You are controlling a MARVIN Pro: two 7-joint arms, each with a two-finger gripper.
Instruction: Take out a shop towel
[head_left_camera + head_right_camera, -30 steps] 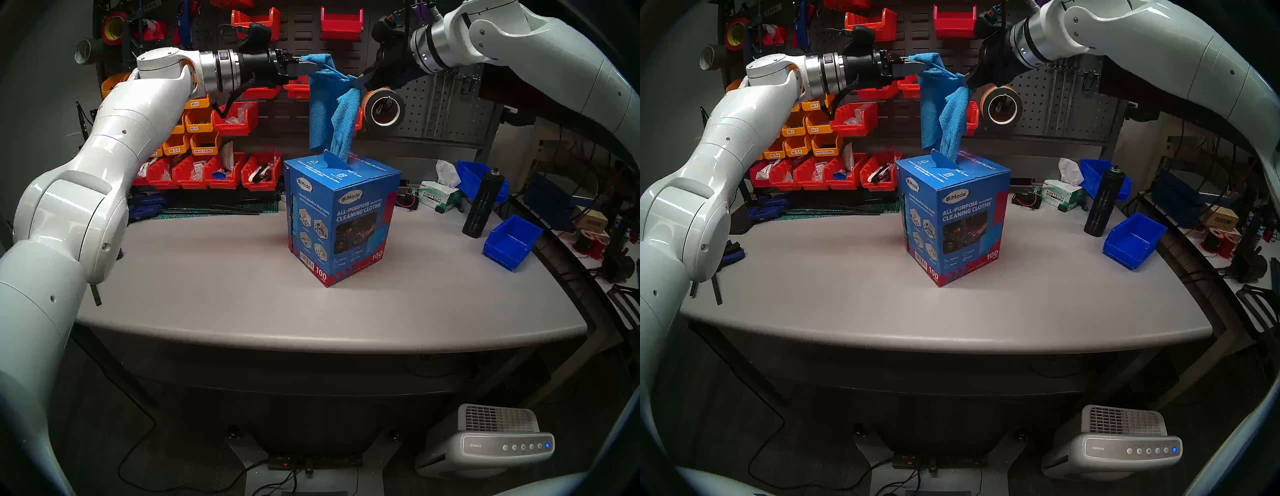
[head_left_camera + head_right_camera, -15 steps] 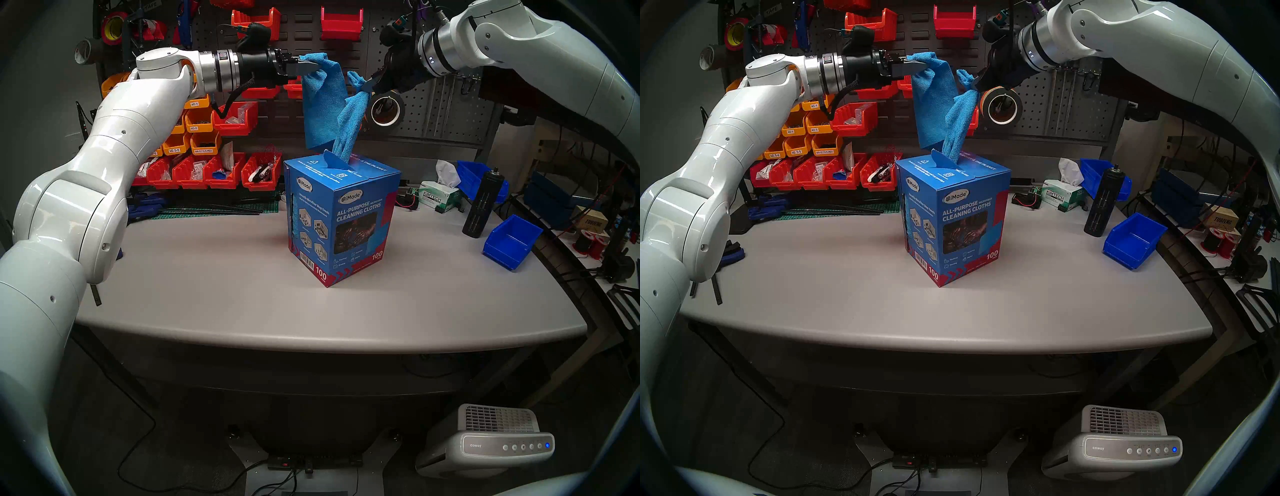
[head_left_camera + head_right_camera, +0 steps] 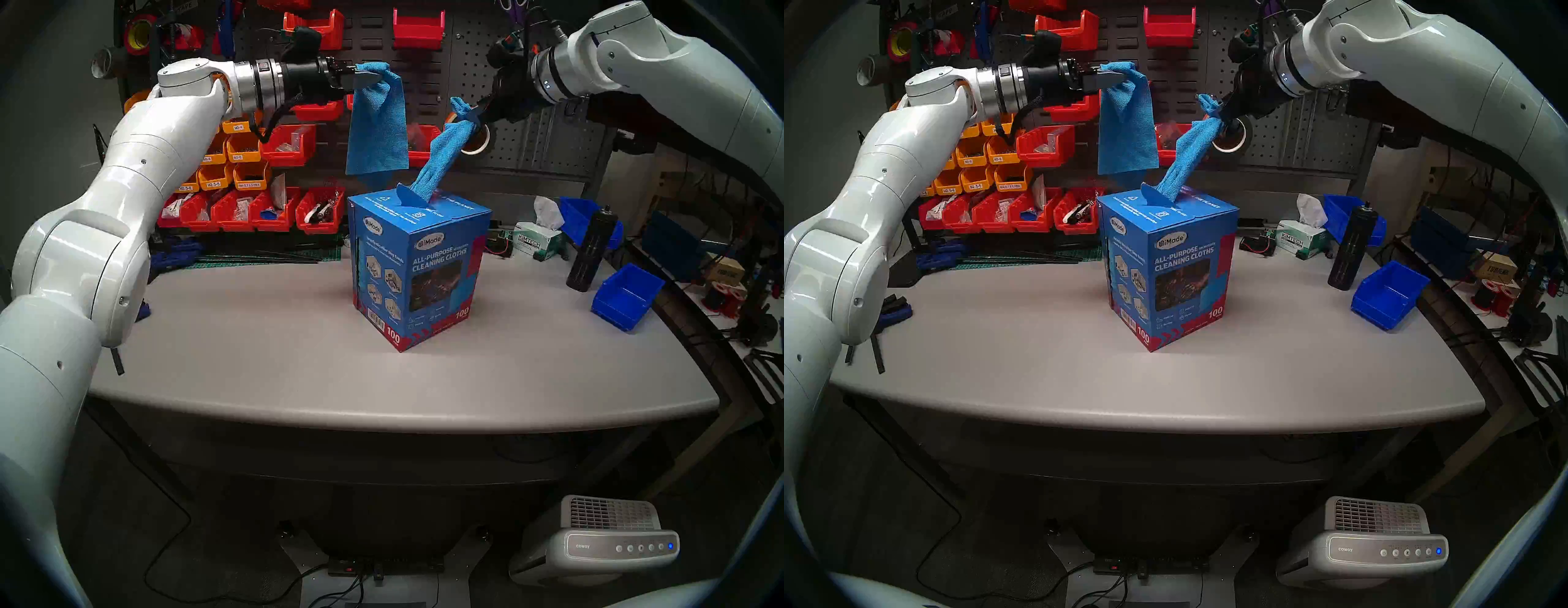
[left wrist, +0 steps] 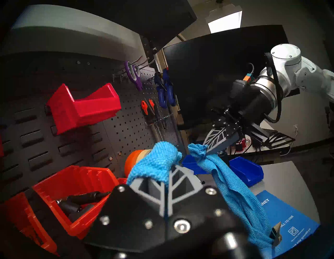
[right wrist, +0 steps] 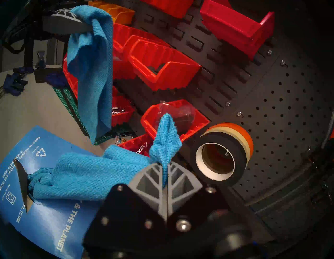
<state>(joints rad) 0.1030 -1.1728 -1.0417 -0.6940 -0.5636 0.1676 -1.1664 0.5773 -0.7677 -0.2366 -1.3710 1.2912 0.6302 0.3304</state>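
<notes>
A gray table point(image 3: 263, 339) stands in front of a dark wall of holes hung with red bins point(image 3: 418, 29) and orange bins point(image 3: 250, 174).

High above the table hangs the shop towel point(image 3: 375, 127) point(image 3: 1125, 127) point(image 5: 92, 68), a soft bright blue cloth. It is all the way out of the box and touches nothing below it. The left gripper point(image 3: 379, 78) point(image 3: 1125, 78) point(image 4: 167, 173) points level toward the middle, and its two gray fingers are pressed tight on the towel's top corner. The rest of the cloth dangles straight down.

Just beside it, on the right, a second blue towel point(image 3: 441, 157) point(image 3: 1187, 155) point(image 4: 233, 191) point(image 5: 90, 173) stretches in a slanted line. Its lower end is still tucked in the slot on top of the blue carton point(image 3: 418, 271) point(image 3: 1166, 271). The right gripper point(image 3: 471, 114) point(image 3: 1219, 112) point(image 5: 165, 170) pinches its upper end, with a small tip of cloth poking out past the fingers. The two towels are apart and do not touch.

The carton stands upright near the middle of the table. Behind the right gripper, a roll of tape point(image 5: 222, 153) hangs on the wall. Farther right on the table are a small green and white tissue box point(image 3: 536, 242), a tall black can point(image 3: 589, 250) and a blue bin point(image 3: 628, 297).
</notes>
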